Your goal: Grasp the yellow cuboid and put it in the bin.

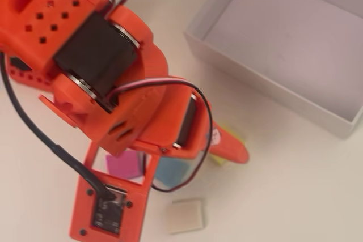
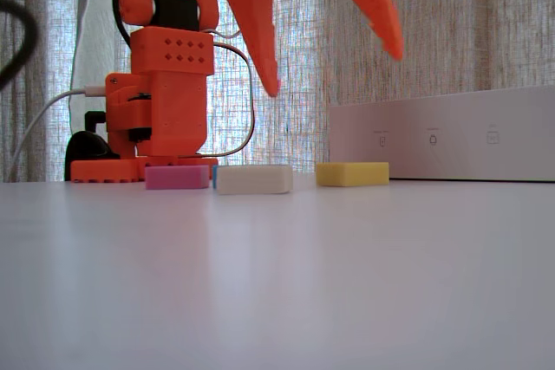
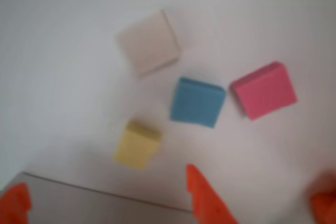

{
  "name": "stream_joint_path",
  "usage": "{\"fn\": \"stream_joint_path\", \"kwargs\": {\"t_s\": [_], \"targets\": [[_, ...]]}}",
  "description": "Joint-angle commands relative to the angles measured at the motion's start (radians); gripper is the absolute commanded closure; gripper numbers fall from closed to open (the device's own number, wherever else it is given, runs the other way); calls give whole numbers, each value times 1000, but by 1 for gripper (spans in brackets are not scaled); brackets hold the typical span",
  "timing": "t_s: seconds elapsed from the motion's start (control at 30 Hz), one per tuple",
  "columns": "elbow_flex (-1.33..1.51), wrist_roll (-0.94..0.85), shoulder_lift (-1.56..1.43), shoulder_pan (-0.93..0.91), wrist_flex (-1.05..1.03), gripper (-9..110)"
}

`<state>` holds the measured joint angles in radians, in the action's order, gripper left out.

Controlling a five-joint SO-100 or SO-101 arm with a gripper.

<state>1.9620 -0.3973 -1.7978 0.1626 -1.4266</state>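
Note:
The yellow cuboid (image 2: 351, 173) lies flat on the white table, just in front of the bin (image 2: 442, 132), a low white box. In the wrist view the yellow cuboid (image 3: 136, 144) sits left of an orange fingertip (image 3: 205, 198). My gripper (image 2: 334, 67) hangs well above the table, over the cuboid, open and holding nothing. In the overhead view the arm hides most of the cuboid (image 1: 233, 135). Only yellow slivers show beside one finger (image 1: 235, 151). The bin (image 1: 266, 80) lies to the upper right there, with nothing on its floor.
A cream block (image 3: 148, 42), a blue block (image 3: 197, 102) and a pink block (image 3: 264, 90) lie near the yellow one. The arm's orange base (image 2: 160, 101) stands behind them in the fixed view. A black cable (image 1: 34, 123) trails along the arm.

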Motion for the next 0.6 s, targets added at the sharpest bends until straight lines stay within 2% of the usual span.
{"fn": "stream_joint_path", "kwargs": {"t_s": [0.0,0.2,0.57], "targets": [[21,6,17,9,67,63],[104,60,44,14,140,63],[110,170,92,144,146,63]]}}
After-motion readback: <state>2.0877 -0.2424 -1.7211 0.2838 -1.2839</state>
